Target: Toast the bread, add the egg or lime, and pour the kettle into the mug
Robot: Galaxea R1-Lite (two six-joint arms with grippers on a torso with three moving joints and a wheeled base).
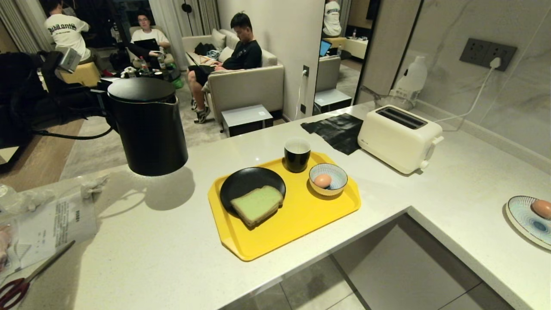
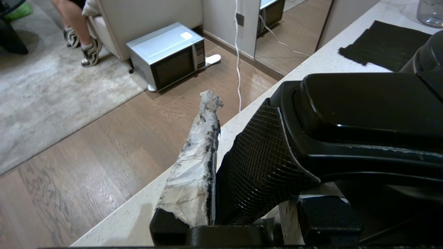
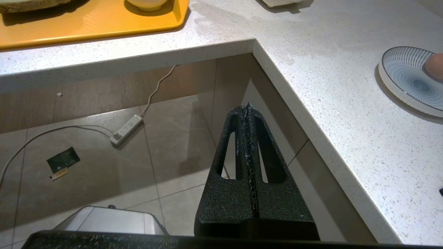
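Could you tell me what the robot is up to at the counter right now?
The left pincer holds the kettle by its handle, lifted clear of the counter left of the yellow tray. It has not reached the mug yet. The bread lies on a black plate and an egg sits in a striped bowl, both on the tray. The toaster is empty. The right pincer is shut, parked below the counter edge.

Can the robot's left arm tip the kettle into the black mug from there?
Probably yes. The left end effector holds the kettle up off the counter, left of the tray. Nothing stands between it and the mug, whose top is open.
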